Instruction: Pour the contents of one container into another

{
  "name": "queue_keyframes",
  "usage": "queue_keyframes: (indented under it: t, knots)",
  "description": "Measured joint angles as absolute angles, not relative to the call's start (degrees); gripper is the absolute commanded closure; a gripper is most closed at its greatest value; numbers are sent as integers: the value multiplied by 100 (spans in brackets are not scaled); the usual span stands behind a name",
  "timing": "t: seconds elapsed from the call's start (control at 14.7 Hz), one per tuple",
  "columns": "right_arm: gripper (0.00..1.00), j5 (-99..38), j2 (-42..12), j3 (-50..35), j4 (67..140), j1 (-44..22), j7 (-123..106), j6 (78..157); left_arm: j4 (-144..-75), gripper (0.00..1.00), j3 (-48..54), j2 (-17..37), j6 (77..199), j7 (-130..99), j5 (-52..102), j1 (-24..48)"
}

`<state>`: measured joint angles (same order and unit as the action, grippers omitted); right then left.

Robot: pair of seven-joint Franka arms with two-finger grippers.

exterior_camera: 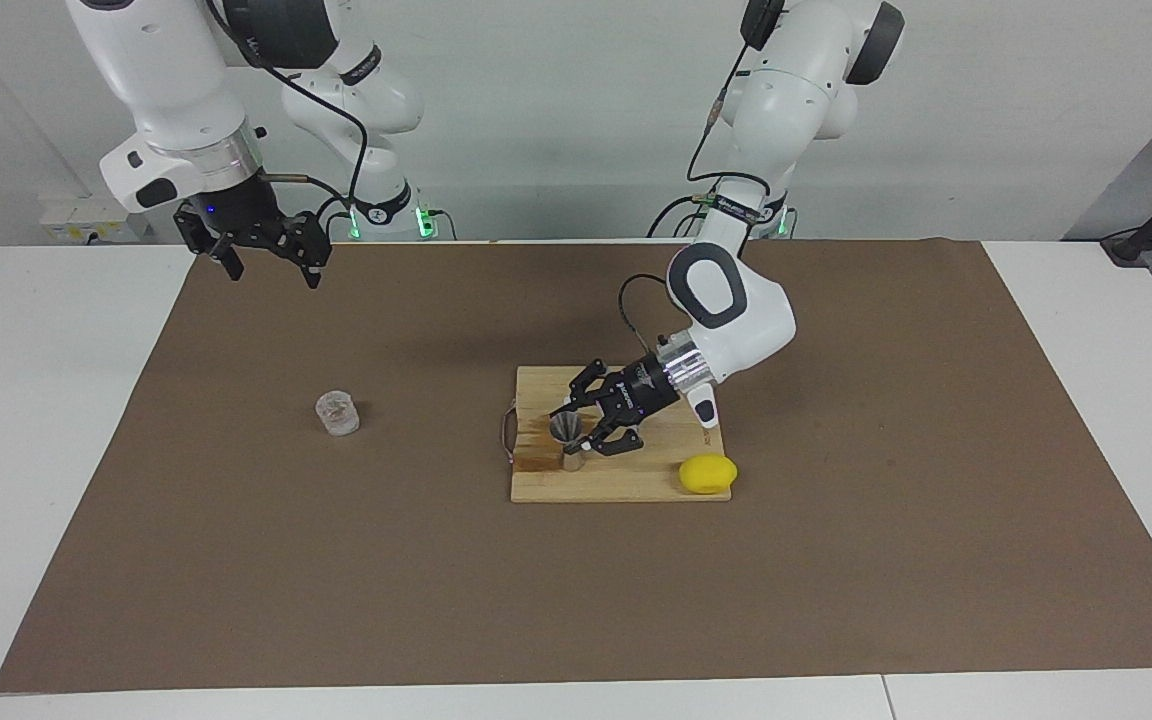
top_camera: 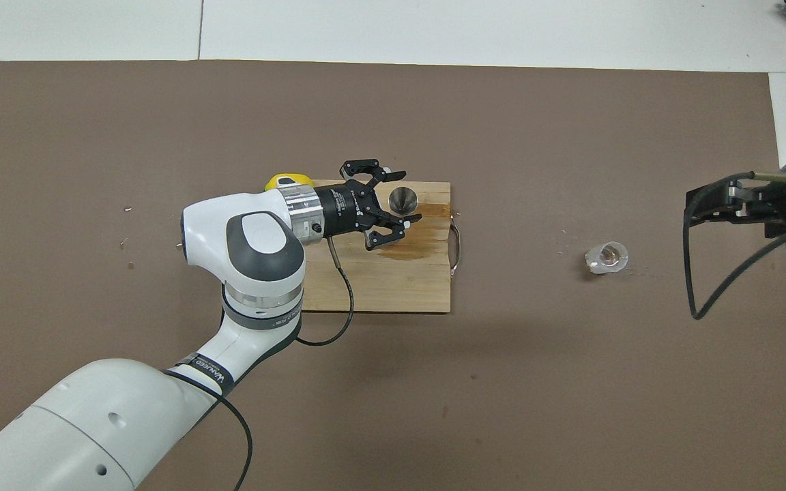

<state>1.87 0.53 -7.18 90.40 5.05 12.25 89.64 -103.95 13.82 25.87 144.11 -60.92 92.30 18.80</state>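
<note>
The silver hourglass jigger (exterior_camera: 568,442) (top_camera: 403,199) stands upright on the wooden cutting board (exterior_camera: 626,482) (top_camera: 400,286), at the end toward the right arm. My left gripper (exterior_camera: 573,430) (top_camera: 409,196) lies low over the board, open, one finger on each side of the jigger. The clear faceted glass tumbler (exterior_camera: 338,413) (top_camera: 608,257) stands alone on the brown mat toward the right arm's end. My right gripper (exterior_camera: 271,262) (top_camera: 696,204) hangs open, high over the mat's edge at the right arm's end, apart from the tumbler.
A yellow lemon (exterior_camera: 707,473) (top_camera: 284,181) rests at the board's corner toward the left arm's end. A wet brown stain (top_camera: 412,242) marks the board beside the jigger. The board's metal handle (exterior_camera: 507,432) (top_camera: 458,249) points toward the tumbler.
</note>
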Motion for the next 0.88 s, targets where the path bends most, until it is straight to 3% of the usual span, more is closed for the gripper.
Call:
queue_keyframes:
  t: [0.47, 0.88]
  knots:
    - [0, 187, 91, -747, 8940, 553, 1225, 8964, -10366, 0, 1376, 2514, 13863, -6086, 8731, 1644]
    - [0, 174, 91, -751, 8938, 532, 1225, 8966, -10366, 0, 1374, 1890, 12833, -6489, 7927, 1142]
